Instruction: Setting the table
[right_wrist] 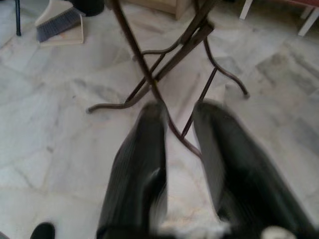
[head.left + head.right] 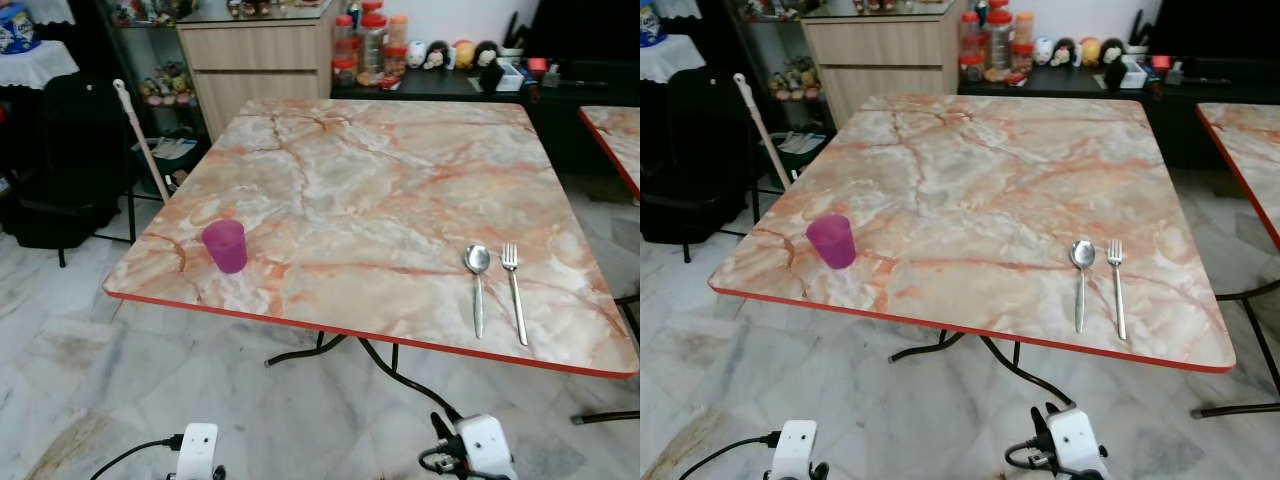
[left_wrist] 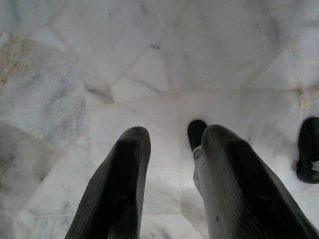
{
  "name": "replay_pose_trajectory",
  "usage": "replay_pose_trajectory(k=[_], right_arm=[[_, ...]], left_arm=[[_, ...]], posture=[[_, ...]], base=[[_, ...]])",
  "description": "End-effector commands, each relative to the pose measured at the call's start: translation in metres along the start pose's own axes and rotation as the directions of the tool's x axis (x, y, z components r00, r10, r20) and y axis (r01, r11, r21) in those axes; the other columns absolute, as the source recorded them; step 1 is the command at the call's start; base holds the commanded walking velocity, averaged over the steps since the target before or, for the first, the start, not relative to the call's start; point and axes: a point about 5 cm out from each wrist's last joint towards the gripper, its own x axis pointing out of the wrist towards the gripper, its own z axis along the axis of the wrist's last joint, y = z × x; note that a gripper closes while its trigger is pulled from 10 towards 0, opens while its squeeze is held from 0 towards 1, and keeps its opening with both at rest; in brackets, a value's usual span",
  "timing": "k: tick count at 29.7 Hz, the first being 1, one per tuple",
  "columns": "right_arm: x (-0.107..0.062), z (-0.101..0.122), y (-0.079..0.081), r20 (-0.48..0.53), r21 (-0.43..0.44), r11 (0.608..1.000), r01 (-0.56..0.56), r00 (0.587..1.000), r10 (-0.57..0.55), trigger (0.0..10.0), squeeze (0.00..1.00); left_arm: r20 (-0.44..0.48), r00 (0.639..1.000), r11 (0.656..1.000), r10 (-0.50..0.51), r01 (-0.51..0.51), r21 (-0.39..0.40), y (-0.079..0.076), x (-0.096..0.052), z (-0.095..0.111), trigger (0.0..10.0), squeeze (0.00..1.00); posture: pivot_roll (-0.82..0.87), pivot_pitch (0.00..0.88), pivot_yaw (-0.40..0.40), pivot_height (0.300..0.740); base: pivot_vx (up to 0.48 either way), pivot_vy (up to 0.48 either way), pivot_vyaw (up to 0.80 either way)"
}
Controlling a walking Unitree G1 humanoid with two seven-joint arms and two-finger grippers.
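1. While both arms hang low over the pale marble floor, the square table with its pink-veined marble top and red edge carries three things.
2. One translucent purple plastic cup stands upright near the front left corner.
3. One metal spoon and one metal fork lie side by side, just apart, near the front right edge, handles toward the robot.
4. Left gripper: two ribbed black fingers spread apart, empty, above the floor.
5. Right gripper: fingers also parted, holding nothing, pointed at the table's dark curved metal legs.
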Motion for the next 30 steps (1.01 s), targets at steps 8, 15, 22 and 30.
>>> replay_pose_trajectory(k=[8, 15, 22, 30], right_arm=[[0.036, 0.089, 0.018, 0.256, -0.019, 0.993, -0.115, 0.960, 0.116, 10.0, 0.00], [0.071, 0.138, 0.014, 0.370, 0.035, 0.999, -0.039, 0.929, 0.023, 10.0, 0.00], [0.106, 0.152, -0.014, 0.277, 0.005, 0.983, 0.182, 0.945, -0.177, 10.0, 0.00], [0.123, 0.150, -0.034, 0.161, 0.067, 0.945, 0.319, 0.931, -0.326, 10.0, 0.00]], left_arm=[[0.004, 1.000, 1.000, -0.010, 0.010, 0.022, -0.002, 0.001, 0.004, 10.0, 0.00], [0.002, 1.000, 1.000, -0.016, 0.016, 0.016, -0.005, 0.001, 0.004, 10.0, 0.00], [0.026, 0.999, 0.999, -0.031, 0.031, 0.008, -0.008, 0.002, 0.010, 10.0, 0.00], [0.029, 0.999, 1.000, -0.025, 0.025, 0.001, -0.006, 0.003, 0.013, 10.0, 0.00]], posture=[[-0.12, 0.003, 0.069, 0.740], [-0.11, 0.000, 0.080, 0.740], [-0.10, 0.000, 0.090, 0.740], [-0.09, 0.000, 0.093, 0.740]], base=[[0.000, 0.000, 0.00], [0.000, 0.000, 0.00], [0.000, 0.000, 0.00], [0.000, 0.000, 0.00]])
